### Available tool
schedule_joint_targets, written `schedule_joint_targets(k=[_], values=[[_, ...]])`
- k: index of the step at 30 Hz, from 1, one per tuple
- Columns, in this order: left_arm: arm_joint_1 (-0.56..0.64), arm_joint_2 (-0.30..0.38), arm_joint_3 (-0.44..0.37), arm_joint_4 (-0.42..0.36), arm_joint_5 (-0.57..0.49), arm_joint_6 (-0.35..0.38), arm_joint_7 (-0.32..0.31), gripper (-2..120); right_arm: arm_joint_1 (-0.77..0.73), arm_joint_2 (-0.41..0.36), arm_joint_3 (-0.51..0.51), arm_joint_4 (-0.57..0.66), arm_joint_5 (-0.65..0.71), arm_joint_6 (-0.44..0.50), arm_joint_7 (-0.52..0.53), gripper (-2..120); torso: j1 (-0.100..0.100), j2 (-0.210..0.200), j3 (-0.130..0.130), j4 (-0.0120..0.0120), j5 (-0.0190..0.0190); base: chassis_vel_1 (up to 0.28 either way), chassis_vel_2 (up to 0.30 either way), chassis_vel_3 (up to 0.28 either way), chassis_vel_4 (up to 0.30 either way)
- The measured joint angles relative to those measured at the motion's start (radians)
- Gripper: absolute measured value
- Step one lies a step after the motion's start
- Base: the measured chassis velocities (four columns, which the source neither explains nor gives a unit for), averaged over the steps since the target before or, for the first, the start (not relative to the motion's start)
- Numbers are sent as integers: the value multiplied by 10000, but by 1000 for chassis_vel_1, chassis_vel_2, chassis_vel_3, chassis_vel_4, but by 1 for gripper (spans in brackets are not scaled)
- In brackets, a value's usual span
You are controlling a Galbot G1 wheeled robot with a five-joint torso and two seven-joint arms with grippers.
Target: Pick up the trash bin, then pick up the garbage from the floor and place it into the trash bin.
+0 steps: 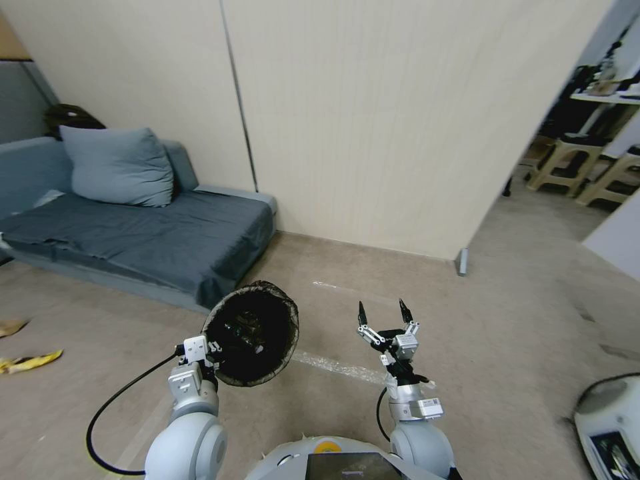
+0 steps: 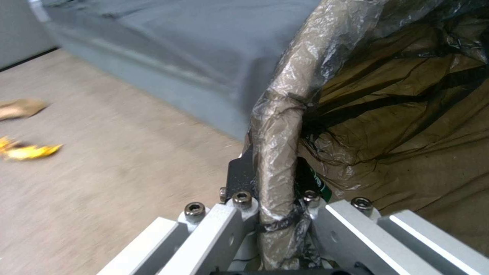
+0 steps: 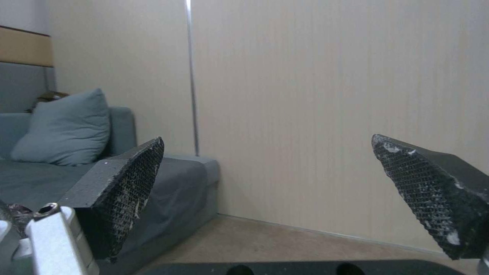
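Observation:
My left gripper is shut on the near rim of the trash bin and holds it off the floor, tilted so its black-lined mouth faces me. In the left wrist view the bag-wrapped rim runs between the two fingers of the left gripper. Garbage lies on the floor at far left: a yellow packet and a brown paper piece. My right gripper is raised in front of me, open and empty, to the right of the bin.
A grey sofa with a cushion stands at the left, just beyond the bin. A beige wall panel closes the back. Stools stand in an opening at far right. A white device sits at the lower right.

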Motion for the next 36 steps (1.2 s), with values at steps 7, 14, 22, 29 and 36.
schedule_joint_targets(k=[7, 14, 22, 29, 36], values=[[19, 14, 0, -30, 0, 23, -23, 0, 4, 5, 59, 7, -53, 102, -238, 100, 0, 0, 0, -1, 0, 113, 107, 112, 112], [58, 17, 4, -102, 5, 41, -36, 0, 55, 5, -24, 7, -45, 98, -285, 100, 0, 0, 0, 0, 0, 143, 130, 136, 133], [82, 6, -22, -149, 5, 50, -46, 0, 87, 5, -44, 13, -39, 111, -283, 100, 0, 0, 0, -1, 0, 131, 119, 126, 122], [93, -25, -37, -160, 16, 55, -56, 0, 122, 3, 25, 11, -43, 162, -308, 100, 0, 0, 0, -1, 1, 126, 124, 128, 116], [99, -48, -55, -161, 25, 55, -70, 0, 190, 2, -6, 13, -54, 141, -366, 100, 0, -1, 0, -1, 0, 127, 122, 113, 121]])
